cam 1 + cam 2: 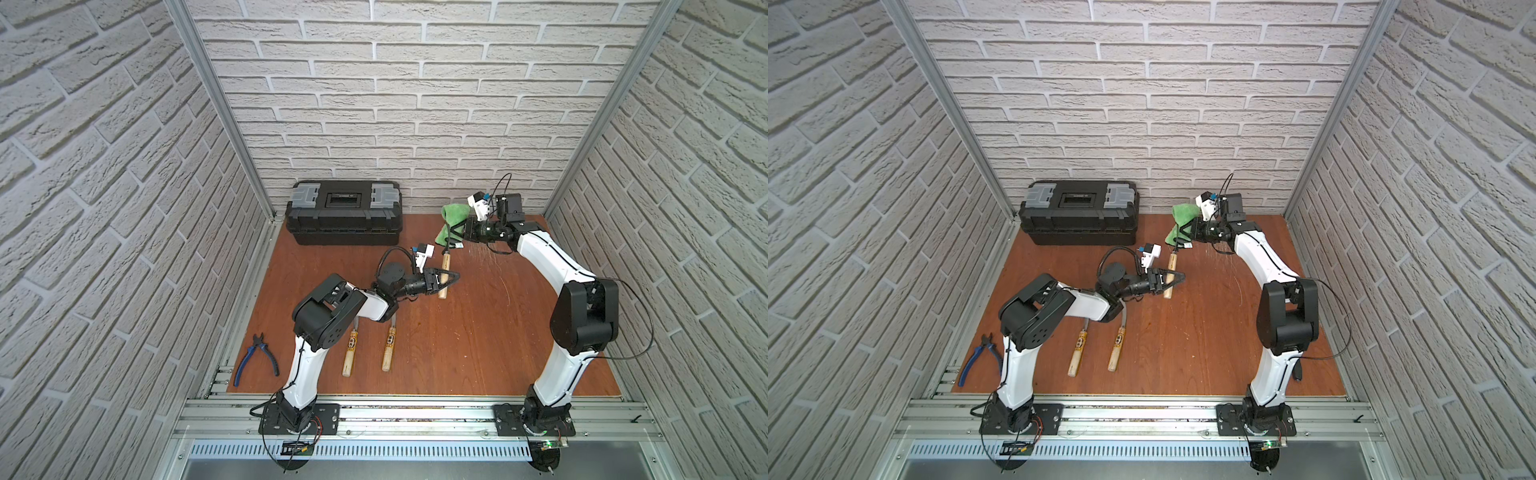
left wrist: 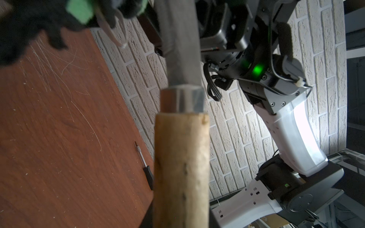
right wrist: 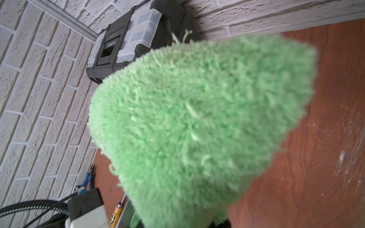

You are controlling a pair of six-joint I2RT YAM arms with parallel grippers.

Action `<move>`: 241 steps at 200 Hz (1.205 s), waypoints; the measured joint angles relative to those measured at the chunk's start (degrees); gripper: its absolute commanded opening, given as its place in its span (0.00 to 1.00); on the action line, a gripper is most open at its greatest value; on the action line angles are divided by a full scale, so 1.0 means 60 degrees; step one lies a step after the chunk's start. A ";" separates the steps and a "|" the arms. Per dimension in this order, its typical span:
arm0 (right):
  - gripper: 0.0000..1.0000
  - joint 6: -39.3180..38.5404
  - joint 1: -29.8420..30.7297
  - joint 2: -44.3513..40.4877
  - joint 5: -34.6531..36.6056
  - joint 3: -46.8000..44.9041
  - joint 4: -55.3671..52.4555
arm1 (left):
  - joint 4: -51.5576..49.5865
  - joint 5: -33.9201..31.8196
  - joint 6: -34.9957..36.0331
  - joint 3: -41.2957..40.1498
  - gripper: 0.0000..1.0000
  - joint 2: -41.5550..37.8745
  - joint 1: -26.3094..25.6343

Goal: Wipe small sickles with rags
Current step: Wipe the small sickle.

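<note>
**Hazards and positions, left to right**

1. The blue-handled pliers (image 1: 255, 359) lie at the left edge of the desk (image 1: 478, 332), well apart from the work. They pose no risk.

2. The first resting sickle (image 1: 349, 353) and the second resting sickle (image 1: 388, 349) lie side by side on the desk with their handles toward the robot. Their blades run under the left forearm. Hazard: if that arm sinks, it may press on the blades or push them out of place.

3. The left pincer (image 1: 446, 277) is closed across the wooden handle (image 2: 180, 167) of the held sickle (image 1: 444, 266). It grips the half of the handle farther from the blade. Hazard: wiping force on the blade acts through a long lever on a round handle, so the handle may twist or slide in the grip. Whether the butt end rests on the desk cannot be told.

4. The blade (image 2: 181, 49) runs from the ferrule away from the robot and into the green microfibre rag (image 1: 451, 214). Hazard: the edge may snag the pile, or catch the rag's black strap and drag the cloth off.

5. The right pincer (image 1: 459, 230) is closed on the rag, which it holds bunched above the desk to the right of the toolbox (image 1: 343, 212). In the right wrist view the rag (image 3: 197, 118) hides both blade and fingertips. Hazard: contact cannot be checked there, so a stroke may miss the metal or bring the pads onto the edge.
</note>
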 measured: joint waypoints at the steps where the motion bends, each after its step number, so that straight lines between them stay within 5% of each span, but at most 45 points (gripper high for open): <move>1: 0.03 -0.0004 0.0000 -0.0015 -0.0007 -0.0007 0.0000 | 0.0004 0.0000 0.0000 0.0000 0.00 0.0000 0.0000; 145: 0.03 -0.1508 0.0495 -0.2816 -0.0175 -0.1854 -0.1169 | 0.0073 0.0535 -0.0051 0.0466 0.00 0.0007 0.0619; 241: 0.03 -0.2069 0.0561 -0.4153 0.2062 -0.1249 -0.4269 | 0.0033 0.0539 0.0018 0.0342 0.00 0.0007 0.1016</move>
